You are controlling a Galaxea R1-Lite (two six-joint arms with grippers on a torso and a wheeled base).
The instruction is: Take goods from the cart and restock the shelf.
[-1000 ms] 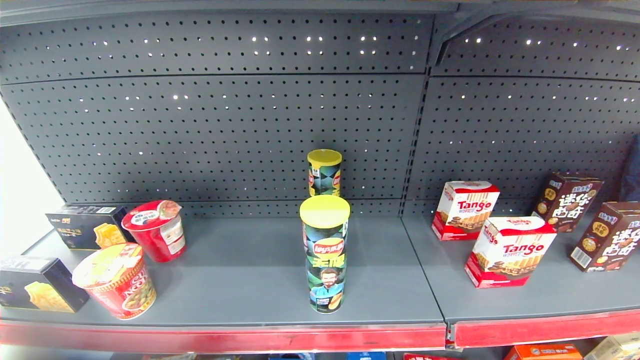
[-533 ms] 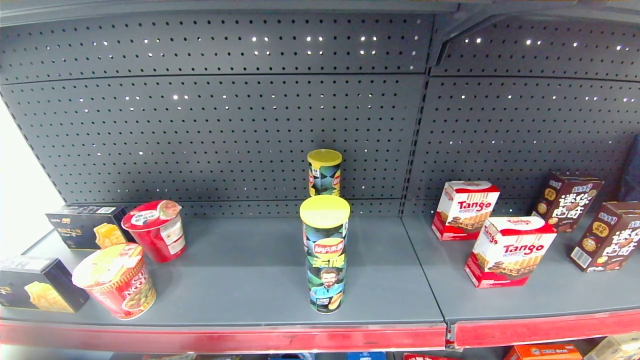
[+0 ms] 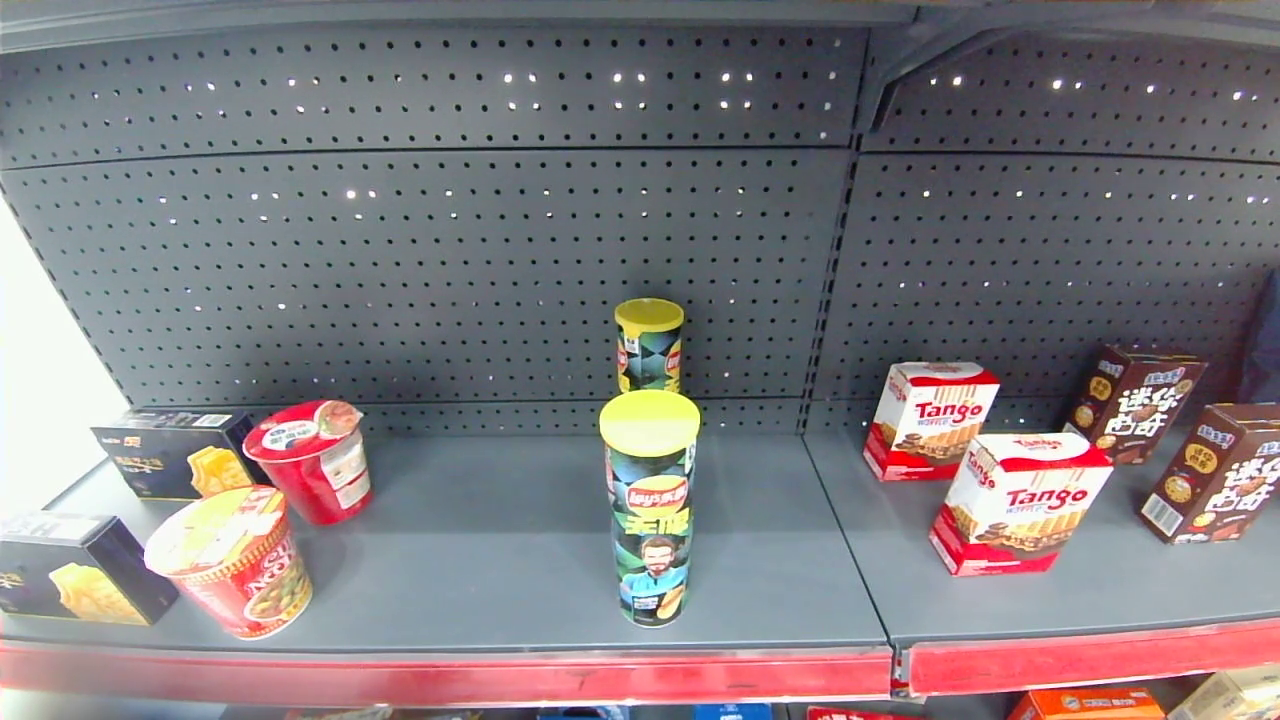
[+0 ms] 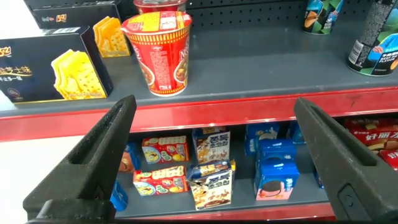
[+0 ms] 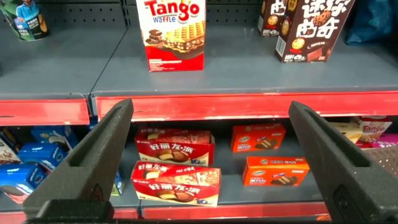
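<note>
From here both tools hang empty: the left gripper (image 4: 214,106) has its jaws spread wide with nothing between them, and the right gripper (image 5: 211,107) is just as wide and bare. Their fingers (image 4: 93,168) are dark, matte wedges with a foam-like grain. In the head view the shelf (image 3: 500,560) is a smooth grey metal deck with a glossy red front lip (image 3: 450,675) along the bottom of the frame and a perforated back panel (image 3: 400,260) across the top. A tall chip can (image 3: 650,510) with a yellow lid stands upright at centre, and a second can (image 3: 649,345) stands behind it against the panel. Bare deck lies open on both sides of them. At lower left sit two tapered noodle cups (image 3: 235,560) beside two dark cracker boxes (image 3: 75,565). At right, past the seam (image 3: 850,540), two red-and-white wafer boxes (image 3: 1020,500) stand near two brown cookie boxes (image 3: 1220,470). The wrist views add the tier below the lip: blue packs (image 4: 273,177) and small snack boxes (image 4: 211,180) on one side, red cartons (image 5: 177,149) and orange cartons (image 5: 273,169) on the other.
</note>
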